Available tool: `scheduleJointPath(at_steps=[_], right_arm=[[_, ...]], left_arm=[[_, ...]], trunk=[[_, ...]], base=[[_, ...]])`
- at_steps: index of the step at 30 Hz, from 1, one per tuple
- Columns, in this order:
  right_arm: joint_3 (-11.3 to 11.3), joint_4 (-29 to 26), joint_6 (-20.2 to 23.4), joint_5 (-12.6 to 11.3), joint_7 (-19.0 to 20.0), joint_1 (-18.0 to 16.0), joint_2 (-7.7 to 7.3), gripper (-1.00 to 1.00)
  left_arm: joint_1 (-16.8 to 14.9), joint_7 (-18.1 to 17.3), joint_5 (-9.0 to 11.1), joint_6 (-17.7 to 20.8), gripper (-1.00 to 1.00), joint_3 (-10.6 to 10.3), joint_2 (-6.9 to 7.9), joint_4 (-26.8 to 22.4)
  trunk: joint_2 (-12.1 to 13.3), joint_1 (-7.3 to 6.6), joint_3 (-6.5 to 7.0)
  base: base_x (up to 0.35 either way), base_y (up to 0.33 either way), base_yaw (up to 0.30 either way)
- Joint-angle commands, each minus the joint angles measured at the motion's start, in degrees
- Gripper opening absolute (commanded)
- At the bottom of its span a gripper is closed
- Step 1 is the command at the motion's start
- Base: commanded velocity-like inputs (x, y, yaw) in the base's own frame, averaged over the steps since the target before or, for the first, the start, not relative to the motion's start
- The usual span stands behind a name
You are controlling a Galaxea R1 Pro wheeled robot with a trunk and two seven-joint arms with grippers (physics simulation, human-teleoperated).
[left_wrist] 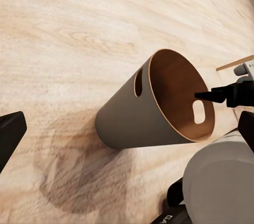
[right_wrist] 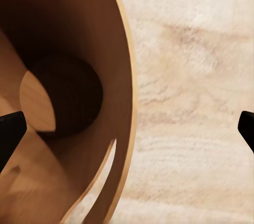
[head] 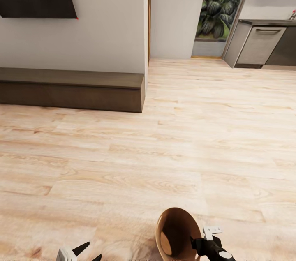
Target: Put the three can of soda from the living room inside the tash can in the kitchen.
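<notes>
The trash can (head: 174, 232) hangs tilted above the wooden floor (head: 164, 137), close in front of the robot, its copper-brown mouth facing up. The right gripper (head: 201, 241) straddles its rim: in the right wrist view the two dark fingertips (right_wrist: 10, 131) stand wide apart with the wall between them, so whether it actually pinches the rim I cannot tell. The left gripper (head: 84, 252) sits low at the near left, parted and holding nothing. No soda cans appear here, and the bin looks empty. Far right lies the kitchen (head: 263, 39) with its grey cabinets. The robot seems to be carrying the bin between rooms; next it must steer on, keeping the bin steady.
</notes>
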Motion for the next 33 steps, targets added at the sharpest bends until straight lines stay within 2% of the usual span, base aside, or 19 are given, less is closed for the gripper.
scheduleJointPath(at_steps=[1,20,33], right_arm=[[0.0,0.0,0.0,0.0,0.0,0.0,0.0,1.0],[0.0,0.0,0.0,0.0,0.0,0.0,0.0,1.0],[0.0,0.0,0.0,0.0,0.0,0.0,0.0,1.0]], left_arm=[[0.0,0.0,0.0,0.0,1.0,0.0,0.0,0.0],[0.0,0.0,0.0,0.0,1.0,0.0,0.0,0.0],[0.0,0.0,0.0,0.0,1.0,0.0,0.0,0.0]], trunk=[[0.0,0.0,-0.09],[0.0,0.0,-0.81],[0.0,0.0,-1.86]], base=[[0.0,0.0,0.0],[0.0,0.0,0.0],[0.0,0.0,0.0]])
